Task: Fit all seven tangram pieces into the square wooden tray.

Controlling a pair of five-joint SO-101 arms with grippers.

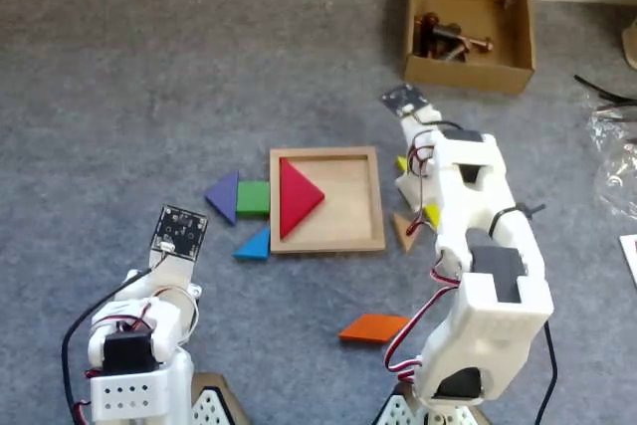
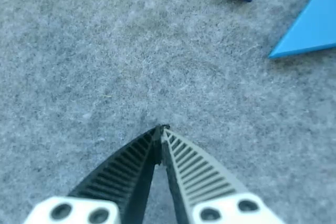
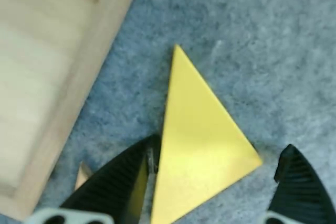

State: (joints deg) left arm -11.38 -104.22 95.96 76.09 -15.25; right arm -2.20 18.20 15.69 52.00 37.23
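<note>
Right arm [image 1: 478,276], white, fills the near right of the high view and stretches along the right side of the tray. Its gripper [image 3: 220,150] stands open, the black fingers [image 3: 118,179] set either side of the yellow triangle [image 3: 199,145]: one finger lies against a long edge, the other is clear of the far corner. That triangle lies on the grey carpeted tabletop [image 1: 119,97], just beside the tray's right rim. Left arm [image 1: 139,345] sits at the near left, well apart from the tray; its gripper [image 2: 160,129] is closed on nothing, tips together just above bare carpet. Cardboard box [image 1: 468,72] at the far right holds copper-coloured hardware [image 1: 448,42]. Square wooden tray [image 1: 376,196] is at the centre of the table. Red triangle [image 1: 297,196] lies inside it against the left wall, apex pointing right. Orange parallelogram [image 1: 373,327] lies on the carpet near the right arm's base. Left of the tray: purple triangle [image 1: 224,196], with the green piece [image 1: 253,198] between it and the tray rim. Light blue triangle [image 1: 256,244] is at the tray's near left corner. Small tan triangle [image 1: 403,229] is just off the near right corner.
</note>
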